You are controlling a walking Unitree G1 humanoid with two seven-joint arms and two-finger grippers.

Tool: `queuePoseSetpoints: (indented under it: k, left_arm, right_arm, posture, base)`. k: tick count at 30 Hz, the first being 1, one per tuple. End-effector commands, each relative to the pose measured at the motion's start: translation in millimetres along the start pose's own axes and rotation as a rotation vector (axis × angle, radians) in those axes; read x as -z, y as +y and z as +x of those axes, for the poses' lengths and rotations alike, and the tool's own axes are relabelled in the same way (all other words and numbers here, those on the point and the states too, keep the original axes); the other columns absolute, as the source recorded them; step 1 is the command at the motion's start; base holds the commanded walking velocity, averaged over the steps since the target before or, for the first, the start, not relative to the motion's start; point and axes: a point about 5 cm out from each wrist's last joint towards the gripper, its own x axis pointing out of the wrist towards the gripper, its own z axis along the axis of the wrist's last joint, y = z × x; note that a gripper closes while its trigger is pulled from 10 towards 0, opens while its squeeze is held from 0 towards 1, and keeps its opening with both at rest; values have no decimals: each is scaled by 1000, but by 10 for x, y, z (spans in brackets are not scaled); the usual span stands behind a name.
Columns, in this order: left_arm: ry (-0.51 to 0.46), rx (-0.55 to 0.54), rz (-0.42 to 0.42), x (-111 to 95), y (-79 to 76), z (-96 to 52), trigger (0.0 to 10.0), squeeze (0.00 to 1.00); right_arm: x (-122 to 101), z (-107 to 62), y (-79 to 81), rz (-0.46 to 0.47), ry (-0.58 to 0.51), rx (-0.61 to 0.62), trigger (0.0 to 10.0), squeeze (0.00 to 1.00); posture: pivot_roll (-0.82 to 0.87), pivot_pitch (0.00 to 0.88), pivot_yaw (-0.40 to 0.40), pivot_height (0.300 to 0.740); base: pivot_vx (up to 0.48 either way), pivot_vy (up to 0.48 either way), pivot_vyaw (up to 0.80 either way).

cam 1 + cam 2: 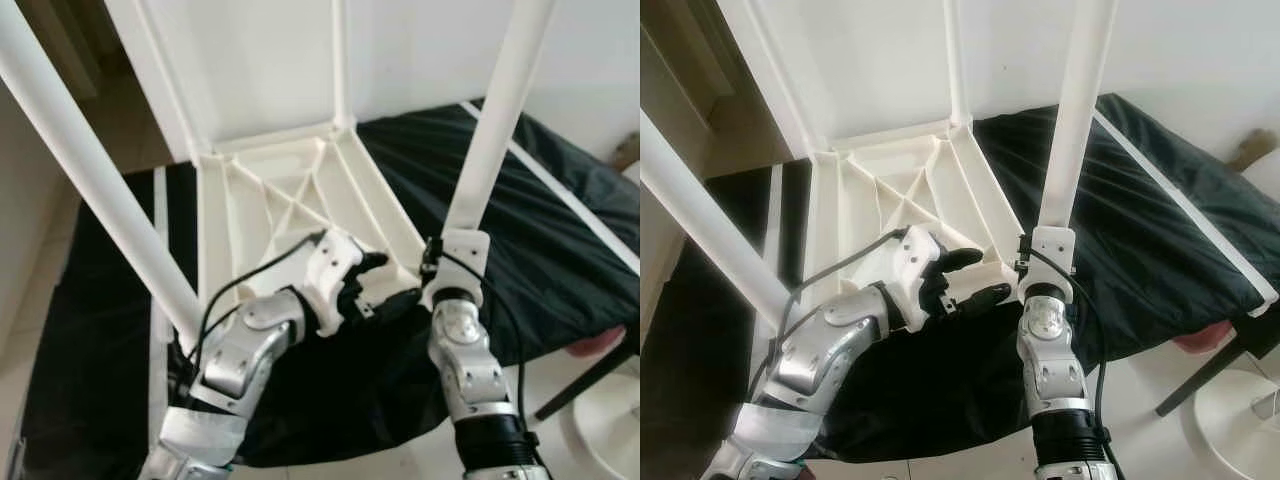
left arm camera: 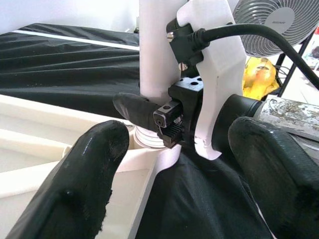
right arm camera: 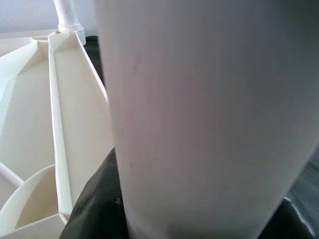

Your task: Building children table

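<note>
Tabletop [image 1: 270, 190] upside down on black sheet [image 1: 560, 230]; right pincer [image 2: 149, 113] clamps leg [image 1: 495, 130], left pincer [image 1: 970, 275] open beside it.

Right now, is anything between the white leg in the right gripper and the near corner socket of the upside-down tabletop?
Nothing visible blocks it. The right gripper holds the white leg at the tabletop's near corner socket, where its foot already sits. The left gripper waits beside that corner, fingers open, off the leg.

White leg [image 3: 209, 119] beside ribbed tabletop [image 3: 30, 124]
</note>
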Motion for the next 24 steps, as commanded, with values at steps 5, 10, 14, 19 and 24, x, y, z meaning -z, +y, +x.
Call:
queuePoseSetpoints:
  k: [5, 10, 14, 19, 24]
  left_arm:
    - [-5, -12, 4, -9, 12, -29, 10000, 0]
    - [-3, -18, 10, -13, 32, -53, 10000, 0]
    - [-2, -21, 11, -12, 52, -80, 10000, 0]
    - [18, -22, 27, -7, 97, -146, 10000, 0]
    - [22, -21, 30, -9, 101, -156, 10000, 0]
  right_arm:
    - [136, -39, 19, 6, 95, -5, 10000, 0]
    - [124, -44, 20, 7, 88, -3, 10000, 1000]
    - [96, -44, -11, 21, 62, -19, 10000, 1000]
    - [-11, -37, -151, 48, -47, -140, 10000, 1000]
    - [-34, -14, -260, 36, -78, -197, 10000, 1000]
  posture:
    - [-46, 0, 66, 740]
    - [-39, 0, 60, 740]
    - [-34, 0, 62, 740]
    - [-34, 0, 66, 740]
    - [-39, 0, 70, 740]
  base:
    - [0, 0, 0]
    - [0, 0, 0]
    - [0, 0, 0]
    - [0, 0, 0]
    - [0, 0, 0]
